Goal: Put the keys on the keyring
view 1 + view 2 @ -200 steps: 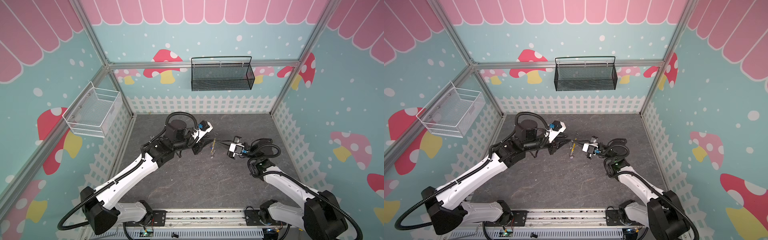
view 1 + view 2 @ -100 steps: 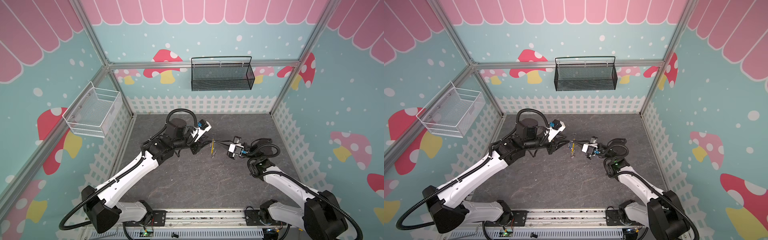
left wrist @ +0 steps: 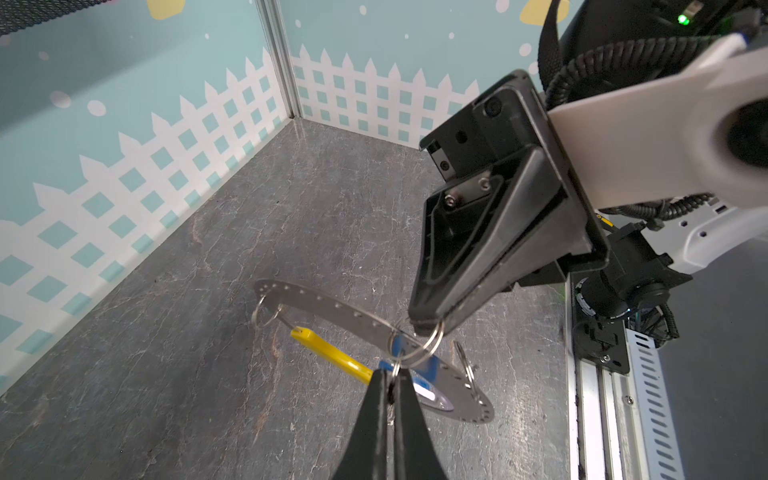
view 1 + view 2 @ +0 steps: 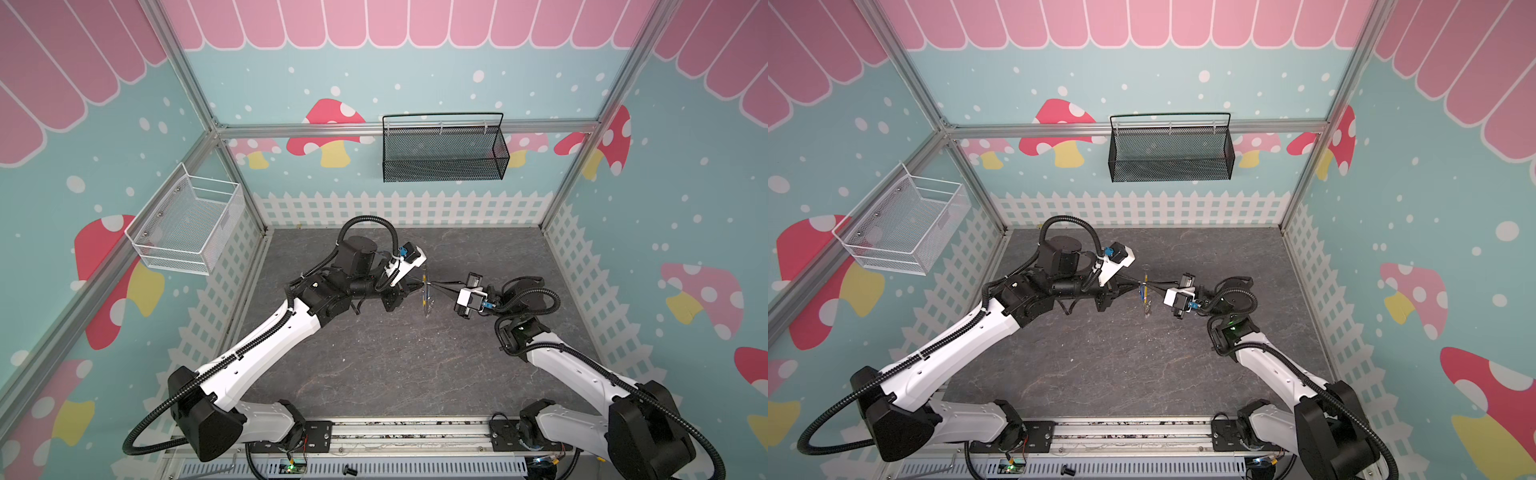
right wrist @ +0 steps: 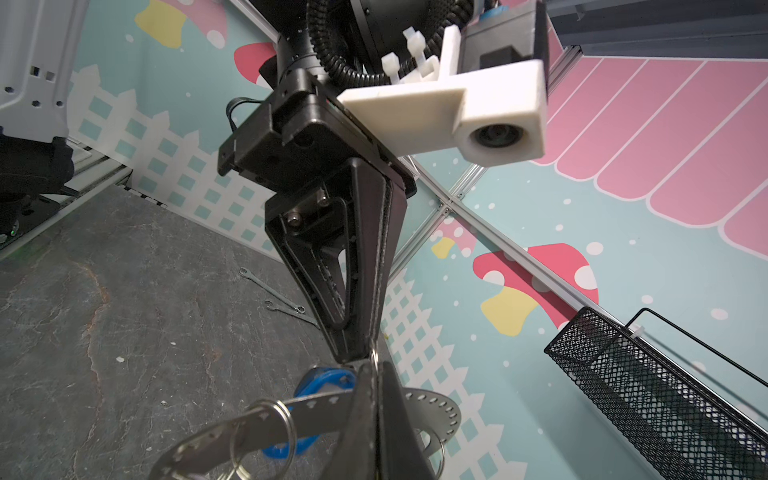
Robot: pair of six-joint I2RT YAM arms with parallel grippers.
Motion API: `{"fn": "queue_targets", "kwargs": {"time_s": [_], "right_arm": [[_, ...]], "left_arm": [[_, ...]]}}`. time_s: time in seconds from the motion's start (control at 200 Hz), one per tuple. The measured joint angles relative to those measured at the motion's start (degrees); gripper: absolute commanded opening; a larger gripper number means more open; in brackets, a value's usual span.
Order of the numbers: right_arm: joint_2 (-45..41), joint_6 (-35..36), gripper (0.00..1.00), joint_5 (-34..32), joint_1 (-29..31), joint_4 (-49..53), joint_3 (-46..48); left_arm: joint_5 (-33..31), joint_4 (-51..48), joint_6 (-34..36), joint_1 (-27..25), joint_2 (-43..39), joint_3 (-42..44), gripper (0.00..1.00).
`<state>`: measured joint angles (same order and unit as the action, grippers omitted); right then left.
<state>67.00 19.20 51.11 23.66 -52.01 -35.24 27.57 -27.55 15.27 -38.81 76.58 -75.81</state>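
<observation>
Wrenches (image 5: 286,308) show only from right wrist; left claw (image 3: 390,382) and right claw (image 3: 424,328) pinch one split ring (image 3: 435,345).

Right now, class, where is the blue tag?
In the left wrist view the blue tag hangs near the middle of the cell, between the tips of the left hand and right hand, beside a yellow piece.

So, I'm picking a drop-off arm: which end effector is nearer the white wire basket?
Left. The left end effector holds the key bundle from the side facing the white wire basket; the right end effector holds it from the far side.
</observation>
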Motion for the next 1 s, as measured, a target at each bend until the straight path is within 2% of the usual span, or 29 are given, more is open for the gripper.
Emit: {"fn": "queue_targets", "kwargs": {"time_s": [0.11,0.41,0.77,0.82,0.895,0.995], "right_arm": [[0.00,-0.28,0.00,1.20,0.00,-0.90,0.00],[0.00,-1.88,0.00,4.17,-0.20,-3.48,0.02],[0.20,-4.35,0.00,4.79,-0.74,-6.40,0.39],[0.42,-4.68,0.00,4.92,-0.74,-6.91,0.39],[0.76,-4.92,0.00,5.09,-0.70,-7.72,0.39],[0.85,-4.94,0.00,5.27,-0.55,-8.26,0.42]], "left_arm": [[0.76,-0.20,0.24,0.15,0.00,0.00,0.00],[4.61,-0.90,1.42,0.66,1.05,-1.14,0.00],[10.03,-1.33,1.64,1.36,3.69,-2.67,0.00],[10.38,-1.31,1.62,1.36,3.85,-2.67,0.08],[10.34,-1.14,1.86,1.31,3.89,-2.67,0.27],[9.27,-0.39,1.95,1.16,3.67,-2.34,0.34]]}}
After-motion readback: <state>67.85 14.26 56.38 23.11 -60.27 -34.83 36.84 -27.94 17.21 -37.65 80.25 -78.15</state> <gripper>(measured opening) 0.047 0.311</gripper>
